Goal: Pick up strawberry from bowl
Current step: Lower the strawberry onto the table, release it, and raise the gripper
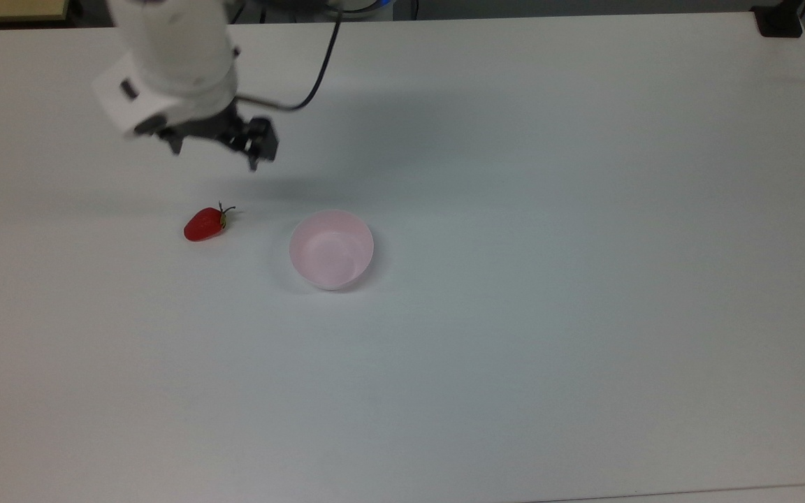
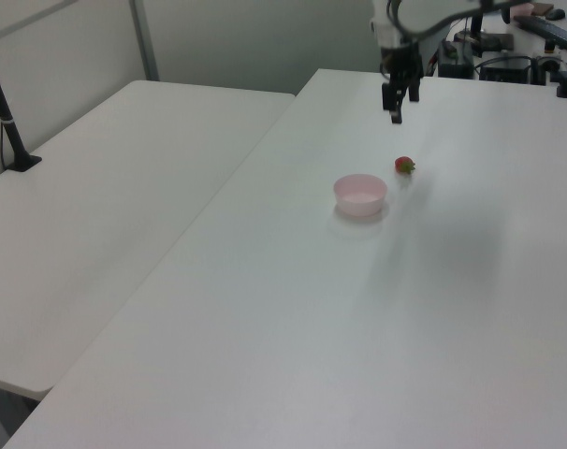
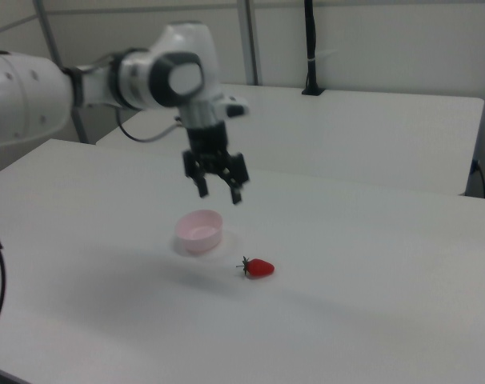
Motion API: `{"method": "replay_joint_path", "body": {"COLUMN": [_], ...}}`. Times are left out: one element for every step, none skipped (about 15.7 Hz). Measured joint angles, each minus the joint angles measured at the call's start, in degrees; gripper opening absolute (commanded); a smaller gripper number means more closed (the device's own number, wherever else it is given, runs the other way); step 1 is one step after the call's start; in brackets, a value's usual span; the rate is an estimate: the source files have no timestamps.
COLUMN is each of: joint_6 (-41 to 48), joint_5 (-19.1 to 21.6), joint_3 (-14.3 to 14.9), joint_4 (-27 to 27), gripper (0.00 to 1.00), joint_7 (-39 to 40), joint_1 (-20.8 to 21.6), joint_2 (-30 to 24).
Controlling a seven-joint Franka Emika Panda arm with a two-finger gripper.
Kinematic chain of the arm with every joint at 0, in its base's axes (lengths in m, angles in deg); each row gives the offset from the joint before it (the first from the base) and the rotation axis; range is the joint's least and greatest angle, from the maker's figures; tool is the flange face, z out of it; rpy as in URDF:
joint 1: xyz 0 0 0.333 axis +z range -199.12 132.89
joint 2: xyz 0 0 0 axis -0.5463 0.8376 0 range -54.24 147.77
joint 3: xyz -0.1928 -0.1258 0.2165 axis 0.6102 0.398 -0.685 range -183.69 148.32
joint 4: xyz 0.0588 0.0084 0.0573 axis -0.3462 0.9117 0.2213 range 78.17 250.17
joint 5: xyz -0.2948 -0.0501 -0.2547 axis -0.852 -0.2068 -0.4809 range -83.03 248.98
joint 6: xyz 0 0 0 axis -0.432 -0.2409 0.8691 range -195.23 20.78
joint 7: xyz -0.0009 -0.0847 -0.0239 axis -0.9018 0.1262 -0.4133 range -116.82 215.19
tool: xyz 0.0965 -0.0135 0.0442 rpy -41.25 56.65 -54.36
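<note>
The Franka arm's black two-finger claw hangs in the air above the white table, its fingers spread wide apart and pointing down, with nothing held between them; in the right view the gap between the two fingertips is plain to see. The small glossy red strawberry with its dark green cap and thin stem lies on its side on the bare tabletop, below the claw and apart from it; in the top view it sits under the claw and slightly toward the top view's left, its stem end turned toward the top view's right. In the right view the strawberry lies lower than the claw and a little toward the right view's right. The small round pale pink plastic bowl stands upright on the table with nothing inside it, below the claw and off toward the top view's right, near the strawberry but not touching it. In the left view the claw hovers high over the table's far part, the strawberry lies beneath it on the surface, and the bowl stands just nearer the camera and slightly toward the left view's left of the fruit. A black cable loops from the white wrist above the claw.
</note>
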Motion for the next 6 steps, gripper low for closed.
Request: {"method": "replay_joint_path", "body": {"joint_6": [1.4, 2.5, 3.6, 4.8, 5.9, 7.1], "joint_5": [0.0, 0.0, 0.0, 0.2, 0.3, 0.6], "joint_3": [0.0, -0.1, -0.1, -0.1, -0.1, -0.1], "joint_4": [0.0, 0.1, 0.2, 0.3, 0.4, 0.6], "gripper": [1.00, 1.00, 1.00, 1.00, 1.00, 1.00], "joint_7": [-1.1, -2.9, -4.5, -5.4, -5.7, -6.0], "joint_1": [1.4, 2.6, 3.6, 4.3, 5.0, 5.9], "joint_2": [-2.1, -4.0, -5.7, -7.2, -8.5, -10.1]}}
